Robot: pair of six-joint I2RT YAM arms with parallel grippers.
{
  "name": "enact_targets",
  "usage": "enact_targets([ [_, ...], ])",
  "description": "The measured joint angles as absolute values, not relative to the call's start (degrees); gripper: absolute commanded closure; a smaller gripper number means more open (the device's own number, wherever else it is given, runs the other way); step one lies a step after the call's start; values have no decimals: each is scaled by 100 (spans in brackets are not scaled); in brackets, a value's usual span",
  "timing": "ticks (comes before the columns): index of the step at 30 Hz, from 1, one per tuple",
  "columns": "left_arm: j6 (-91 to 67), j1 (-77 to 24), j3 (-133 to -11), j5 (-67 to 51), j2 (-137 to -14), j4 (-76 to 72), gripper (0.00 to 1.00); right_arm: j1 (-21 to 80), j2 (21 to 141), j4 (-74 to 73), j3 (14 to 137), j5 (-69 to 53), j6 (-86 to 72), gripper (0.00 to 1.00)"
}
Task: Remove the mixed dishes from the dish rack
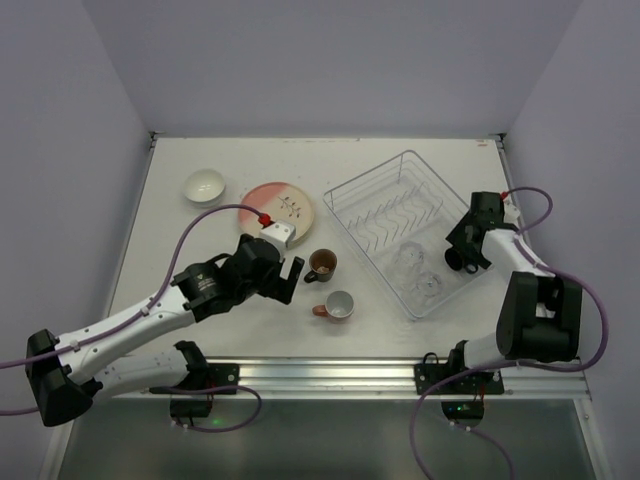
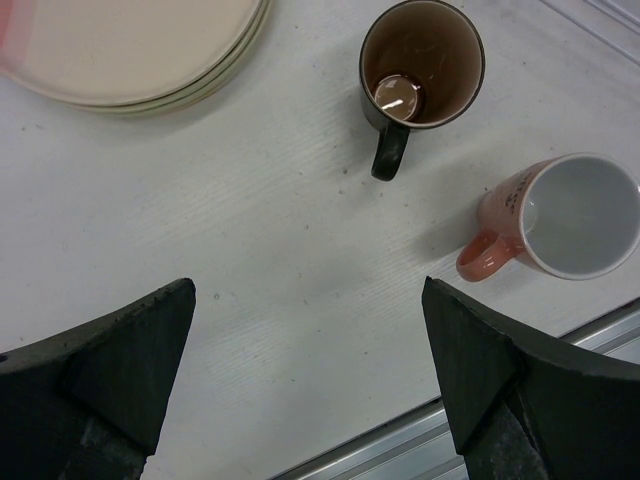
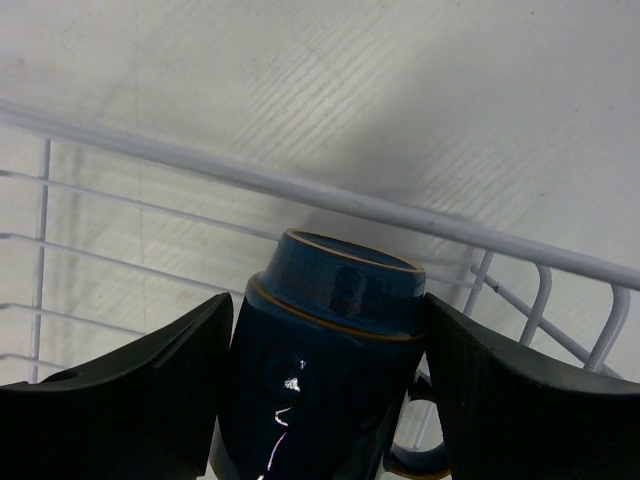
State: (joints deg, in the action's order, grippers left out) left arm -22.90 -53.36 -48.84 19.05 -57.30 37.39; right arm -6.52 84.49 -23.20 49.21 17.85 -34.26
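**Right gripper (image 3: 330, 312) clamps the dark blue cup (image 3: 335, 345); left gripper (image 2: 308, 300) spread wide**

Top external view: the left gripper hangs over the worktop (image 1: 250, 160) near its middle, empty, just left of the brown cup (image 1: 321, 264). The right gripper is at the right side of the dish rack (image 1: 365, 172). 2 clear glasses (image 1: 408, 258) lie in the rack's near end. Left of the rack are 1 stack of plates (image 1: 285, 203), 1 white bowl (image 1: 204, 185) and 2 cups, brown and salmon cup (image 1: 338, 305).

Left wrist view: both fingers (image 2: 140, 350) are far apart with bare worktop between. Beyond them are the brown cup, the salmon cup and the plates.

Right wrist view: the fingers (image 3: 150, 370) press either side of the dark blue cup, with rack wire behind it.
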Motion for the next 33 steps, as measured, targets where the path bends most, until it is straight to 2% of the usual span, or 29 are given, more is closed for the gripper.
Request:
enact_targets([
  [10, -2290, -5336, -4884, 2080, -5586, 3741, 0, -650, 7695, -1949, 4445, 1636, -3232, 100],
  [20, -2294, -5336, -4884, 2320, -4904, 3717, 0, -650, 6914, -1586, 4101, 1463, -3205, 100],
  [33, -2685, -5336, -4928, 2158, -4584, 3339, 0, -650, 5170, -1544, 3852, 1039, -3385, 100],
])
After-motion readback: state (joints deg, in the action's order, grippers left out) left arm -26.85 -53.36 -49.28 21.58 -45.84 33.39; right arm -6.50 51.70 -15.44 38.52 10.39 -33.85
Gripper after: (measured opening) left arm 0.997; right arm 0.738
